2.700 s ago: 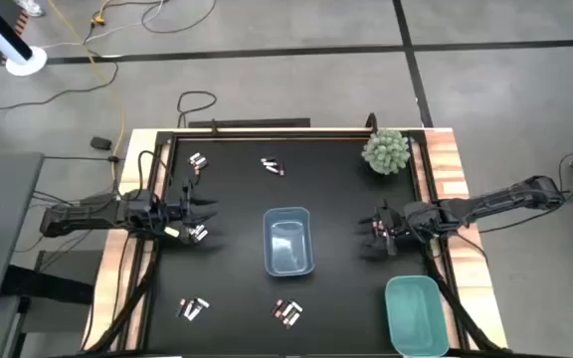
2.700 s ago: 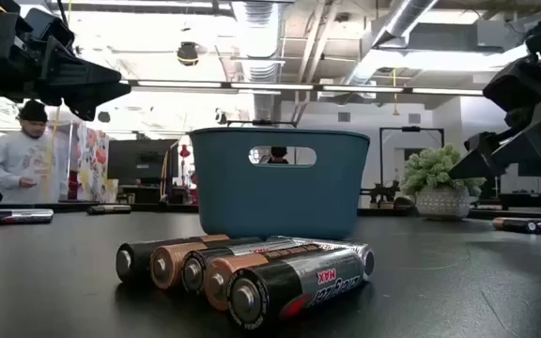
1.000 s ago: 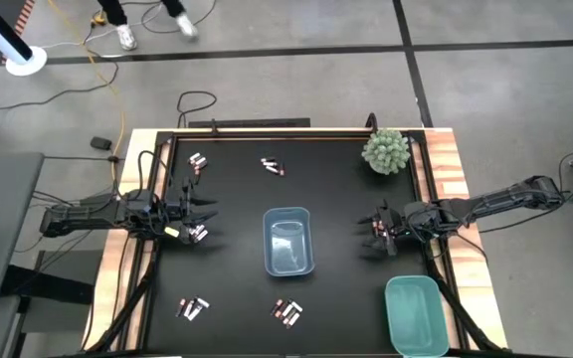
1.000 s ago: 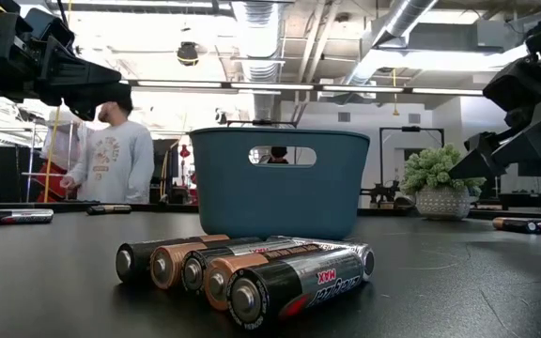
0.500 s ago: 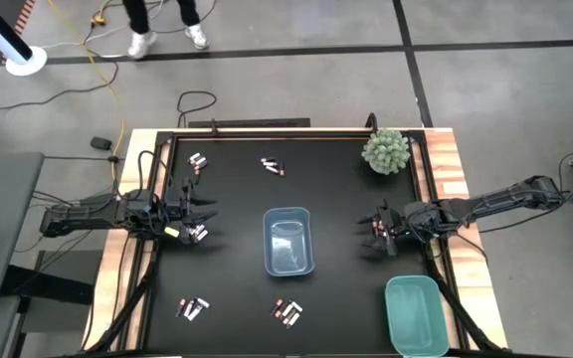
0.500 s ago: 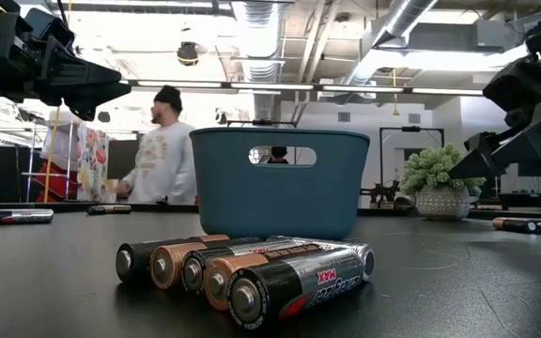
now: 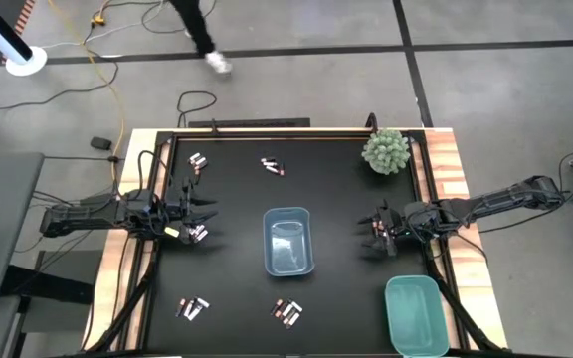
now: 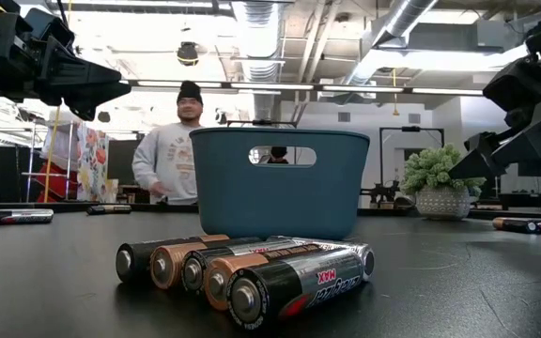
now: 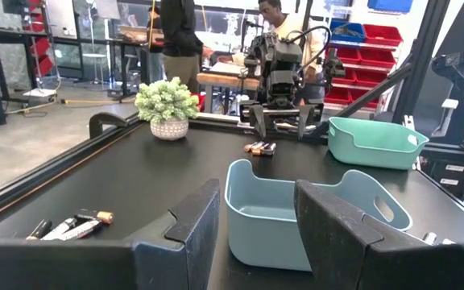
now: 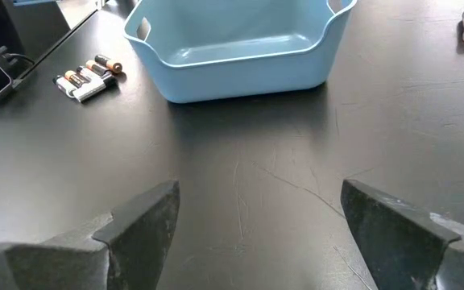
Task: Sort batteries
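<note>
Small clusters of batteries lie flat on the black table: far left [image 7: 196, 161], far middle [image 7: 273, 166], near left [image 7: 193, 307], near middle [image 7: 287, 313] [image 8: 252, 268]. One cluster [image 7: 199, 233] lies beside my left gripper [image 7: 210, 211], which hovers open at the left edge, level, with nothing between its fingers [image 9: 256, 229]. My right gripper [image 7: 366, 234] hangs wide open at the right side, tipped down over bare table [image 10: 256, 217].
A blue bin [image 7: 288, 241] stands at the table's middle between the two grippers. A teal bin [image 7: 414, 314] sits at the near right corner. A potted plant [image 7: 385, 151] stands at the far right. A person [image 8: 181, 141] is beyond the far edge.
Both grippers and all the batteries have stayed where they were. Only the person in the room beyond the far edge has walked along, now showing just left of the blue bin in the low view.
</note>
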Tool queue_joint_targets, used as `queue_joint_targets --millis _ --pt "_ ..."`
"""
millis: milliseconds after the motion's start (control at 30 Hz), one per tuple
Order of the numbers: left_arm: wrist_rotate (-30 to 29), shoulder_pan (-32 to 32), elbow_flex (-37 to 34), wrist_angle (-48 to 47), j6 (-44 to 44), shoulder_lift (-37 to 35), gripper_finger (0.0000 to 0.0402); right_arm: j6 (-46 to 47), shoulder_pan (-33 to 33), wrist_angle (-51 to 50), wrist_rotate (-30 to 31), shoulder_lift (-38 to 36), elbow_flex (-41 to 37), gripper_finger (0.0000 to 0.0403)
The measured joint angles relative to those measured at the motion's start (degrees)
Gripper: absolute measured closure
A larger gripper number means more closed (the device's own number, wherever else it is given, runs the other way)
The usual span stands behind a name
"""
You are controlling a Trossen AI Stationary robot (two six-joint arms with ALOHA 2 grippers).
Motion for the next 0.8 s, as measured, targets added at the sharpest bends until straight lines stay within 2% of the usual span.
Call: queue_joint_targets --millis 100,267,400,533,667,800 --pt "-1.6 0.0 -0.1 1.9 -1.8 0.0 0.0244 0.0 0.0 0.0 0.0 0.0 0.0 0.0040" --pt "-1.5 0.0 -0.2 4.1 -10.7 0.0 0.0244 0.0 0.0 0.0 0.0 0.0 0.0 0.0040" --pt "-2.0 0.0 -0.2 5.2 -12.8 0.0 0.0244 0.0 0.0 0.0 0.0 0.0 0.0 0.0040" --pt "-6.5 0.0 2.6 2.6 -14.0 1.0 0.0244 0.0 0.0 0.0 0.0 0.0 0.0 0.0040" --pt "-14.2 0.7 7.4 -0.1 -14.2 6.8 0.0253 0.0 0.0 0.0 0.0 0.0 0.0 0.0040" --pt "-19.9 4.1 13.3 0.4 -16.1 17.9 0.0270 0.0 0.0 0.0 0.0 0.0 0.0 0.0040"
